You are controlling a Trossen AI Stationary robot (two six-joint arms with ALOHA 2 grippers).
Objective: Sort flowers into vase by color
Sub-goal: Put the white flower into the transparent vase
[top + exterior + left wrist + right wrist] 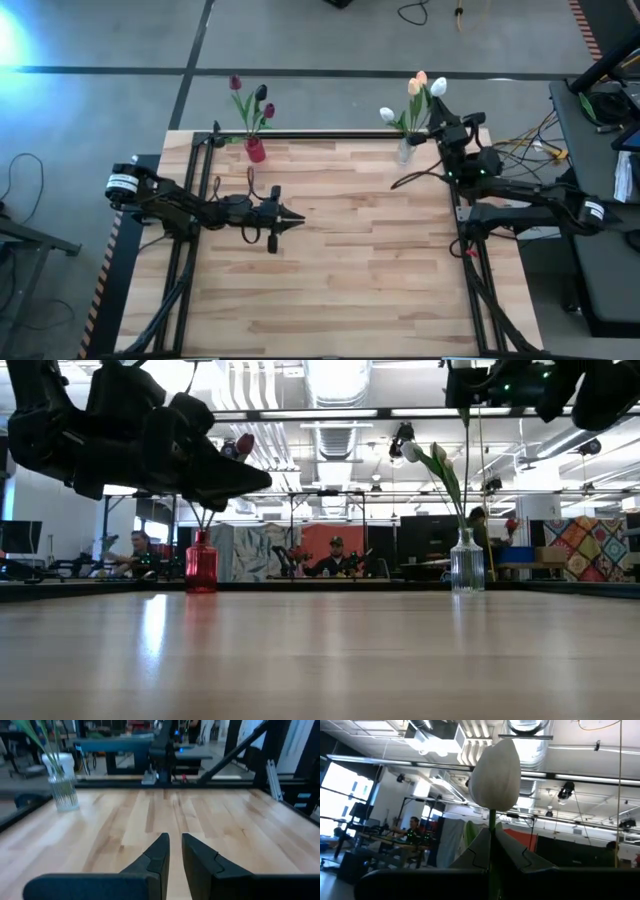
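A red vase [254,150] at the table's far edge, left of centre, holds three dark tulips [261,93]. A clear vase [404,152] farther right along that edge holds light tulips [414,86]. My right gripper [443,108] is raised beside the clear vase, tipped upward and shut on a white tulip [495,772], whose head stands above the fingers. The stem below the fingers is hidden, so I cannot tell whether it reaches into the vase. My left gripper [175,840] hangs level over the table's left middle, shut to a narrow slit with nothing in it. My right gripper pinches the white tulip's green stem [492,827] between its two fingers, a short way below the head. The fingers slant upward and lie across the stem. The head stands upright above the fingertips, high above the table.
The bare wooden tabletop [350,270] stretches between the two arms. Black frame rails [330,134] run along the far edge and the sides. Cables [520,150] lie past the right edge. In the low view, people sit at desks [335,565] in the room behind.
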